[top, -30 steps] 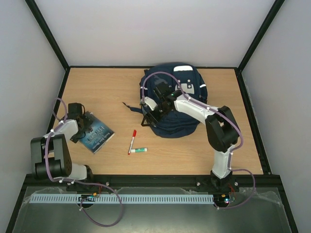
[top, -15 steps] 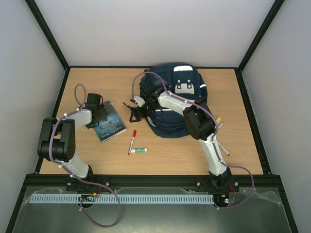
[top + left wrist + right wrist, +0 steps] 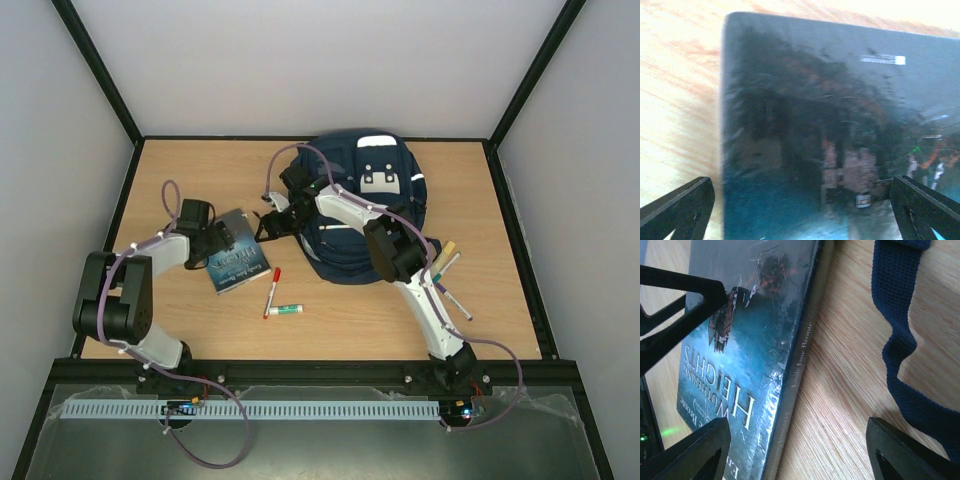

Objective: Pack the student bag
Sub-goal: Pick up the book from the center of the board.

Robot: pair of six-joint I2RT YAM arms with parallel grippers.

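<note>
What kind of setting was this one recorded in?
Probably a lab robot test cell: a wooden table boxed in by plain white panels on black framing, with the student bag, a book and markers laid out.

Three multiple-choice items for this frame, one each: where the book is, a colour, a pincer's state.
1. Where does the book lie relative to the student bag?
A) inside it
B) on the table beside it
C) on top of it

2. What colour is the cap of the marker nearest the book?
A) red
B) yellow
C) black

3. The left pincer is:
A) shut on a marker
B) shut on a strap
C) open over the book

Key: B, it lies flat on bare wood; A, its cap end is red; C, its fingers stand wide apart above the cover.
</note>
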